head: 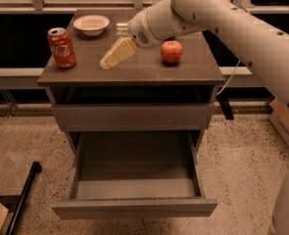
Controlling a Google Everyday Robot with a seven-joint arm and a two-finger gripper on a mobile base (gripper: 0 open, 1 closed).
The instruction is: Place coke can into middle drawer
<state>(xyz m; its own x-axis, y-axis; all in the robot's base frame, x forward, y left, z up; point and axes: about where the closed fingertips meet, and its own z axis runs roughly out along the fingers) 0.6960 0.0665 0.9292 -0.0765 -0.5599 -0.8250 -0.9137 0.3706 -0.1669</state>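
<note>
The white arm (232, 18) is the biggest thing here, a smooth moulded shell sweeping in from 2 o'clock over the cabinet; under it the worktop (134, 72) is a flat, matte grey-brown slab; below that, at 6 o'clock, the middle drawer (134, 207) stands pulled out, a wide deep box with a plain handle-less front and a bare flat grey floor; the shallower upper drawer front (134, 116) sits closed between drawer and worktop.

The gripper (107, 61) is a pale beige wedge hanging low over the middle of the worktop, angled down toward 8 o'clock; it grips nothing, and I cannot tell from this angle whether it is spread or closed.

The white bowl (91, 23) is a shallow, glossy round dish at about 11 o'clock from the gripper; the coke can (61, 48) stands upright at the worktop's left edge, at about 9 o'clock from the gripper and well apart from it, its long axis vertical, a thin red aluminium cylinder with white script and a silver top; the red apple (172, 51), round and waxy, sits at 3 o'clock on the far side of the gripper.

The can is not yet grasped; I judge the next move is a sideways reach toward 9 o'clock, closing across the can's round wall.
</note>
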